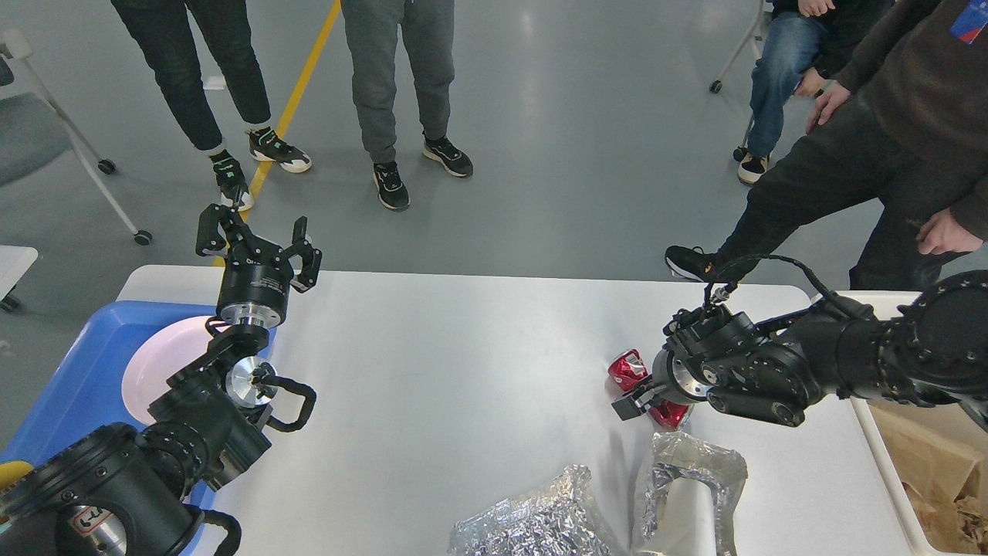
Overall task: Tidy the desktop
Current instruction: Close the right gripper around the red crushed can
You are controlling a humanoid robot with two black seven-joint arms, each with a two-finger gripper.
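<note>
foil wads and a red can lie on the worktop by the right hand, whose grip i cannot tell; both seem light and crushable, so pinch mid-body. left hand hangs released above a blue tray holding a plate; bin beside the right hand holds brown paper.

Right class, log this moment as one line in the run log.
left gripper: open, raised, empty | right gripper: shut on red crushed can | desktop: two foil pieces remain
</note>
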